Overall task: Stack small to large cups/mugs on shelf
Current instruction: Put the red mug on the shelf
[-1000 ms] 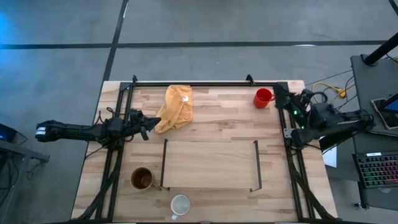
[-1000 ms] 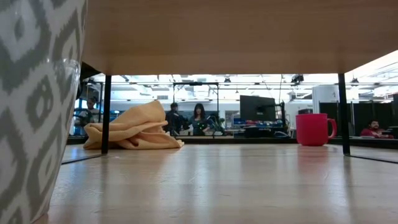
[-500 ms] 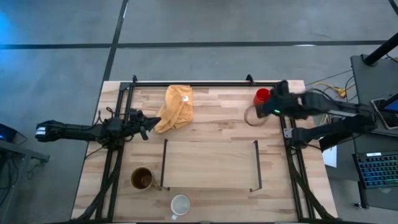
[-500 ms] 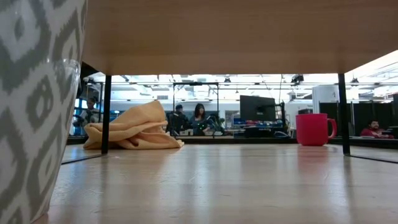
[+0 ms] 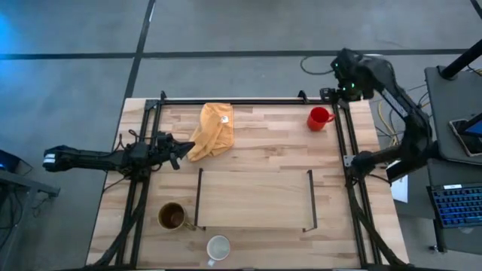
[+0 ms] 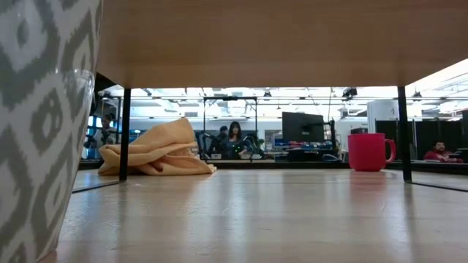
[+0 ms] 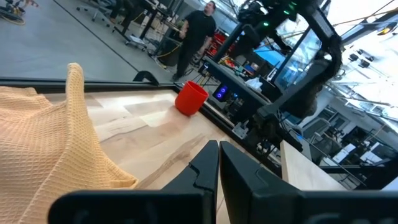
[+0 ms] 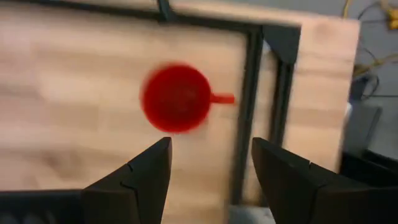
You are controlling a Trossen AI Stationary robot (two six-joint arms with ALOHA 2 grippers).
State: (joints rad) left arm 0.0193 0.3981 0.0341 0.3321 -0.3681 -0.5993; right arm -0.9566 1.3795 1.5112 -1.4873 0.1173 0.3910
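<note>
Right gripper (image 8: 208, 177): raised above the far right table corner, beyond the red mug; fingers apart, nothing between them.
Left gripper (image 7: 217, 163): raised at the left table edge, beside the yellow cloth (image 5: 213, 129); fingers together, empty.
Red mug (image 5: 318, 118): upright near the far right corner, just inside the black frame rail; bare wood on its near and left sides.
Shelf (image 5: 254, 199): centre-near part of the table, top bare, black rails at both short ends.
Brown-gold mug (image 5: 172, 216): just left of the shelf.
White mug (image 5: 218, 247): at the near table edge, in front of the shelf.
Table (image 5: 263, 139): light wood, open strip between cloth and red mug.
Room: grey floor around the table; desks, monitors and people in the background.
</note>
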